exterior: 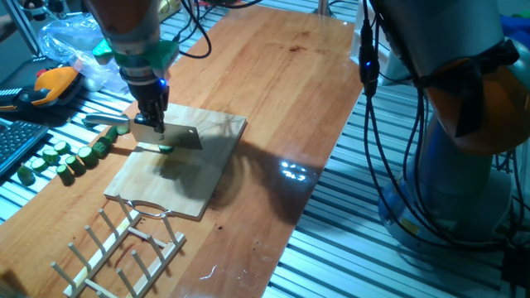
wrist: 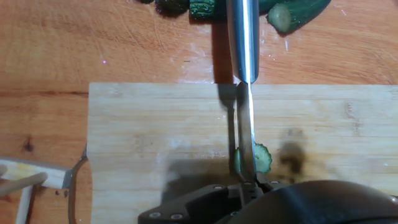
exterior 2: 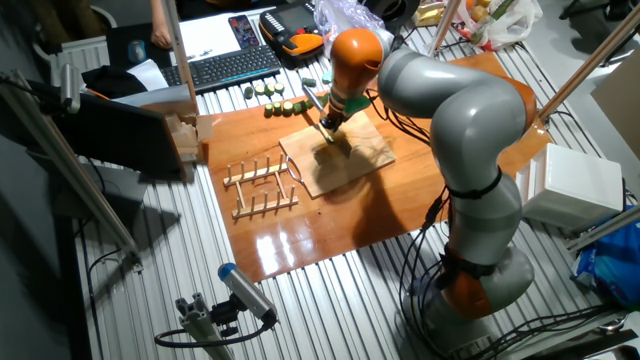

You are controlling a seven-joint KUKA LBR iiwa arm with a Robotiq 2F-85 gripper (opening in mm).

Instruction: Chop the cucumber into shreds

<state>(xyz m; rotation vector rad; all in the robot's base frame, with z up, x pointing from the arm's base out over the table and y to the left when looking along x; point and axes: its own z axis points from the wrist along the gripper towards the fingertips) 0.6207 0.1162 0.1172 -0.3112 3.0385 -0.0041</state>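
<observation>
My gripper (exterior: 151, 114) is shut on a knife and holds it over the wooden board (exterior: 199, 174). The flat blade (exterior: 172, 137) is held edge-down above the board. In the hand view the blade (wrist: 247, 134) crosses the cucumber (wrist: 263, 158), a small round slice with a dark green rim. A smaller part of the slice shows left of the blade. The steel handle (wrist: 242, 37) points away from me. In one fixed view the slice (exterior: 166, 149) is a green spot under the blade. The shreds are not in view.
Several thick dark green cucumber chunks (exterior: 66, 157) lie on the table left of the board, and also show in the hand view (wrist: 298, 12). A wooden rack (exterior: 124, 248) lies at the board's near end. A keyboard (exterior 2: 225, 65) and an orange tool (exterior: 54, 83) lie beyond the table's edge.
</observation>
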